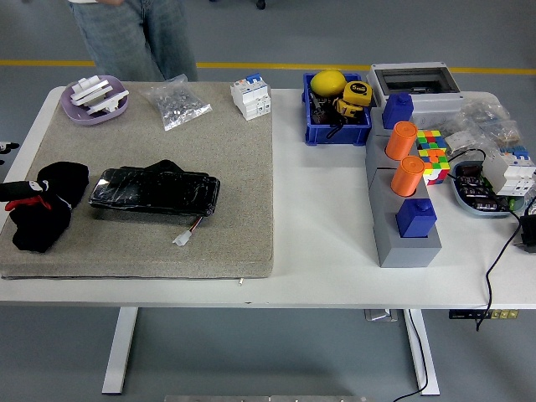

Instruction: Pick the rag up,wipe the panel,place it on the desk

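one hand is near the work: the left hand [23, 193] comes in at the left edge and lies over the top of the black rag [46, 216], which sits bunched on the left end of the beige mat [218, 167]. its fingers look laid against the cloth, but whether they have closed on it i cannot tell. the panel [155, 193], dark and glossy, lies just right of the rag, its long axis running left to right across the mat. a wipe would therefore sweep rightward from the hand. a person's legs [134, 38] stand beyond the far edge.
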`<action>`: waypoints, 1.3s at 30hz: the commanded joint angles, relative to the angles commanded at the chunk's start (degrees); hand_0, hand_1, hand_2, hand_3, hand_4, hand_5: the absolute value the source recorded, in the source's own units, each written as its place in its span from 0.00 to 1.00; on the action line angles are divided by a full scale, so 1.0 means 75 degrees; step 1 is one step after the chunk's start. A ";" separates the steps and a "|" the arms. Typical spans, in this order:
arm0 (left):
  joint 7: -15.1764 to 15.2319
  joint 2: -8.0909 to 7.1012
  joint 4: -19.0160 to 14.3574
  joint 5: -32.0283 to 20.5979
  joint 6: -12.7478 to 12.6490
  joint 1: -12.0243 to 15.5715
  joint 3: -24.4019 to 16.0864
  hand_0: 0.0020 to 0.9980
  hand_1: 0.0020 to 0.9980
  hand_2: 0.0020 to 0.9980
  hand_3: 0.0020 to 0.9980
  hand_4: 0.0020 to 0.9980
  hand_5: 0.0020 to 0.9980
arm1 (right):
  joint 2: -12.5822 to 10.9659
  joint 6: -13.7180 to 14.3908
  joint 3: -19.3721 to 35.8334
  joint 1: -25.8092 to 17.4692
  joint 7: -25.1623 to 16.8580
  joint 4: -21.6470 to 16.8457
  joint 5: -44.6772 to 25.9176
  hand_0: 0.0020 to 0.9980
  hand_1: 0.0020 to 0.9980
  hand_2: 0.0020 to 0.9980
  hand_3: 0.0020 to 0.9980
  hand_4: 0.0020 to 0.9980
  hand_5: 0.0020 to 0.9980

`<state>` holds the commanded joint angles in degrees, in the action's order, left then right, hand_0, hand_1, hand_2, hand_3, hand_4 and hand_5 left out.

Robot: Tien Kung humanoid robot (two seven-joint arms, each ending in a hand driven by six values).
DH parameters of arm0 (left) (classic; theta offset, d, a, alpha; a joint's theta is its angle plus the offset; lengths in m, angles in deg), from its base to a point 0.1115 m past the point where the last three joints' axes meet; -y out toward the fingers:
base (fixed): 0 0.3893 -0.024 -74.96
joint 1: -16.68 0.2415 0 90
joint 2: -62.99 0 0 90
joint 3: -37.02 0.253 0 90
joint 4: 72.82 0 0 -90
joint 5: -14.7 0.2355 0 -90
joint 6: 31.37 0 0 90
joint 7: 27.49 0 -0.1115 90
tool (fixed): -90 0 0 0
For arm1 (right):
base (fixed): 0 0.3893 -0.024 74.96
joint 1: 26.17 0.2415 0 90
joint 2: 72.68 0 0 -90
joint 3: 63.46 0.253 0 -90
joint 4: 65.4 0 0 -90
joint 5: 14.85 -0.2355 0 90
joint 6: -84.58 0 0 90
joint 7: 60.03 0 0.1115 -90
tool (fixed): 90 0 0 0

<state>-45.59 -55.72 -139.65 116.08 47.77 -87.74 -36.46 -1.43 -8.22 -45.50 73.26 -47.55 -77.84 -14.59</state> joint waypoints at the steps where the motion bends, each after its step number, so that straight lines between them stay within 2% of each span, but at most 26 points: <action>1: -0.0001 0.0028 0.0016 -0.0008 -0.0003 -0.0018 0.0032 0.81 0.86 0.92 0.87 1.00 0.38 | 0.0002 -0.0001 -0.0005 0.0005 -0.0003 -0.0001 0.0000 0.71 0.59 0.65 0.64 1.00 0.57; 5: 0.0014 0.0135 0.0090 -0.0028 -0.0033 -0.0092 0.0203 0.81 0.86 0.91 0.87 1.00 0.39 | -0.0002 0.0006 -0.0006 0.0016 -0.0013 -0.0003 -0.0001 0.71 0.59 0.65 0.64 1.00 0.57; 13: 0.0198 0.0177 0.0554 -0.0174 -0.0229 -0.0292 0.0520 0.80 0.85 0.91 0.86 1.00 0.39 | -0.0053 -0.0008 -0.0190 0.0026 -0.0135 -0.0022 -0.0181 0.71 0.59 0.65 0.64 1.00 0.57; 19: 0.0391 0.0216 0.1319 -0.0353 -0.0423 -0.0557 0.0744 0.79 0.83 0.90 0.85 1.00 0.40 | -0.0063 -0.0020 -0.0224 0.0048 -0.0173 -0.0030 -0.0203 0.71 0.59 0.65 0.64 1.00 0.57; 20: 0.0412 0.0225 0.1405 -0.0373 -0.0447 -0.0582 0.0773 0.77 0.81 0.89 0.84 1.00 0.40 | -0.0064 -0.0016 -0.0229 0.0047 -0.0182 -0.0029 -0.0216 0.71 0.59 0.65 0.64 1.00 0.57; 25: 0.0468 0.0270 0.1804 -0.0533 -0.0476 -0.0676 0.0949 0.77 0.81 0.89 0.84 1.00 0.40 | -0.0075 -0.0011 -0.0193 0.0050 -0.0169 -0.0029 -0.0177 0.71 0.59 0.65 0.64 1.00 0.57; 26: 0.0482 0.0281 0.1845 -0.0561 -0.0487 -0.0686 0.0979 0.71 0.74 0.88 0.83 1.00 0.40 | -0.0075 -0.0011 -0.0193 0.0052 -0.0169 -0.0029 -0.0176 0.71 0.59 0.65 0.64 1.00 0.57; 31: 0.0486 0.0314 0.1898 -0.0576 -0.0532 -0.0746 0.1141 0.71 0.74 0.88 0.83 1.00 0.40 | -0.0080 -0.0010 -0.0201 0.0074 -0.0167 -0.0036 -0.0162 0.71 0.59 0.65 0.64 1.00 0.57; 32: 0.0484 0.0317 0.1905 -0.0576 -0.0535 -0.0757 0.1159 0.62 0.65 0.86 0.83 1.00 0.40 | -0.0082 -0.0010 -0.0204 0.0077 -0.0168 -0.0037 -0.0163 0.71 0.59 0.65 0.64 1.00 0.57; 37: 0.0463 0.0407 0.1973 -0.0645 -0.0552 -0.0856 0.1264 0.62 0.65 0.86 0.83 1.00 0.40 | -0.0101 0.0009 -0.0188 0.0102 -0.0165 -0.0031 -0.0162 0.71 0.59 0.65 0.64 1.00 0.57; 38: 0.0462 0.0414 0.1989 -0.0651 -0.0550 -0.0865 0.1276 0.55 0.55 0.84 0.81 0.98 0.34 | -0.0104 0.0010 -0.0197 0.0104 -0.0172 -0.0028 -0.0180 0.71 0.59 0.65 0.64 1.00 0.57; 39: 0.0449 0.0421 0.2001 -0.0654 -0.0542 -0.0869 0.1286 0.55 0.55 0.84 0.81 0.98 0.34 | -0.0107 0.0012 -0.0196 0.0105 -0.0175 -0.0025 -0.0188 0.71 0.59 0.65 0.64 1.00 0.57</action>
<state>-42.23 -52.56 -124.64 111.17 43.71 -94.26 -26.82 -2.23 -8.13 -46.97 74.04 -48.87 -78.03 -16.00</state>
